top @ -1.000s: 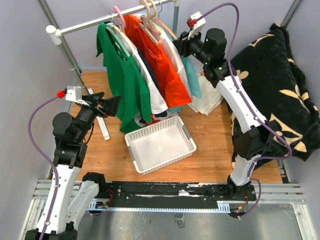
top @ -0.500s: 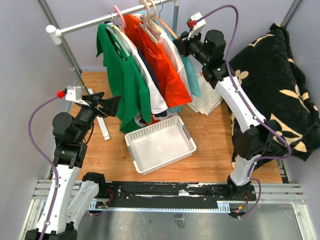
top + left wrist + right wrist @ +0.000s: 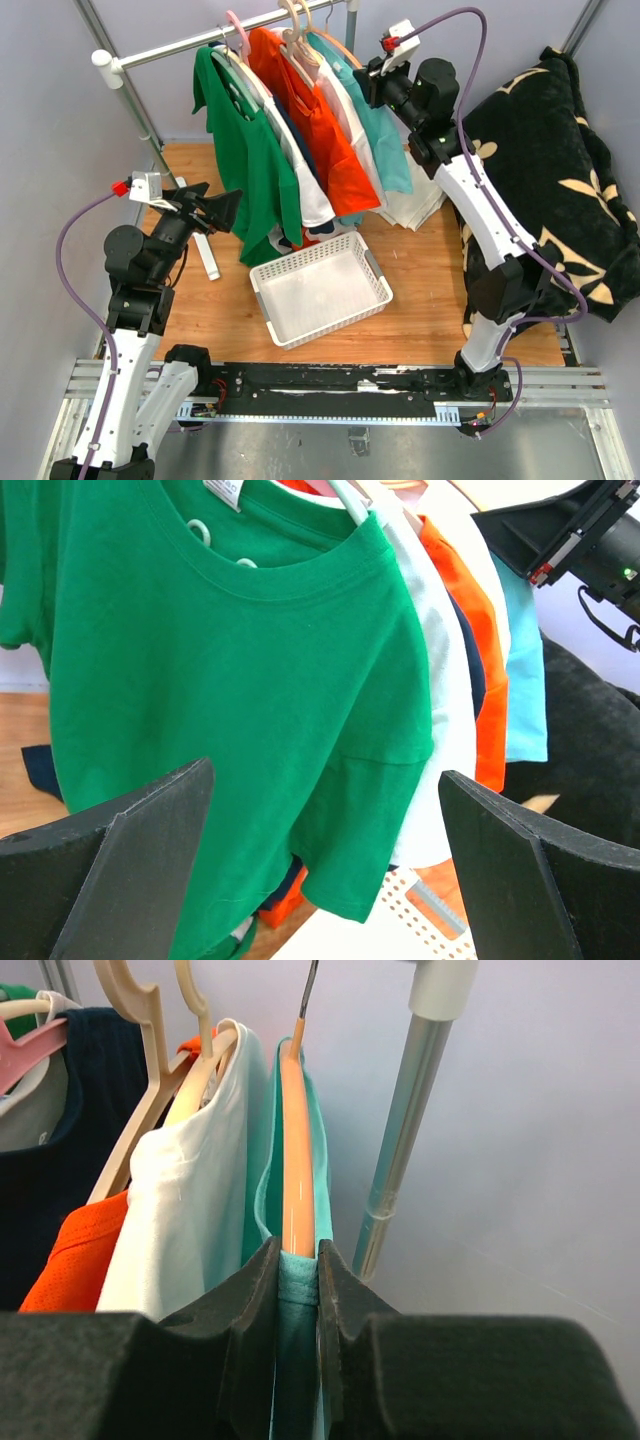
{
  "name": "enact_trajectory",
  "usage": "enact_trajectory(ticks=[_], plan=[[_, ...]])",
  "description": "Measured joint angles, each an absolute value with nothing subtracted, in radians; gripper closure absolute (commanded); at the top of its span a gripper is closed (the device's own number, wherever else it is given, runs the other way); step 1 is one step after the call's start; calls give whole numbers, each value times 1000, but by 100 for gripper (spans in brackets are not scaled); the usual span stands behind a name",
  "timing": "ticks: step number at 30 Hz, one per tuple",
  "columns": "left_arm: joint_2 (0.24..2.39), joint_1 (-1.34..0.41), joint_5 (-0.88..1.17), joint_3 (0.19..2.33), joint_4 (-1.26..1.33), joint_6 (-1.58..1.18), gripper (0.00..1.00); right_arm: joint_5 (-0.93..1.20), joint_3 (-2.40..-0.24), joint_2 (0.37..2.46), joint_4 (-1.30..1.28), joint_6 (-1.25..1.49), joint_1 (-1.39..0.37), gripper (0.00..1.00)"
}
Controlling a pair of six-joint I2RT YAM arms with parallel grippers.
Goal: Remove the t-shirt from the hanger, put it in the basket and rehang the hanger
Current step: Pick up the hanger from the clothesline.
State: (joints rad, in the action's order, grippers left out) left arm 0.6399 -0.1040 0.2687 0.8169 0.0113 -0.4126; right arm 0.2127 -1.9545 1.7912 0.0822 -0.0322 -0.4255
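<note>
Several t-shirts hang on hangers from a rail [image 3: 180, 45]. The teal t-shirt [image 3: 388, 140] is the rightmost one, on an orange hanger [image 3: 297, 1150]. My right gripper [image 3: 364, 84] is shut on the teal shirt's shoulder fabric [image 3: 262, 1190] around the end of the hanger arm, with the jaws [image 3: 298, 1272] pinching cloth on both sides. The teal shirt is pulled out to the right, away from the white shirt [image 3: 185, 1210]. My left gripper [image 3: 226, 212] is open and empty, level with the green t-shirt [image 3: 230, 700] and a little short of it, its jaws wide apart [image 3: 325, 772].
A white perforated basket [image 3: 372, 268] sits on the wooden floor under the shirts. A black floral blanket [image 3: 560, 170] fills the right side. A white cloth pile [image 3: 418, 205] lies on the floor to the right of the shirts. The rack's upright pole [image 3: 400, 1150] stands just right of the orange hanger.
My right gripper has moved up and to the right with the teal shirt's shoulder, swinging the teal shirt out from the others. The left arm has not moved.
</note>
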Motion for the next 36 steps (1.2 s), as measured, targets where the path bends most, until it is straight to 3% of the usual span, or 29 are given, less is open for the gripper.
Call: enact_trajectory(ticks=[36], plan=[[685,-104,313,848,59,-453,0,94,-1565,1420,138,-151,-426,99]])
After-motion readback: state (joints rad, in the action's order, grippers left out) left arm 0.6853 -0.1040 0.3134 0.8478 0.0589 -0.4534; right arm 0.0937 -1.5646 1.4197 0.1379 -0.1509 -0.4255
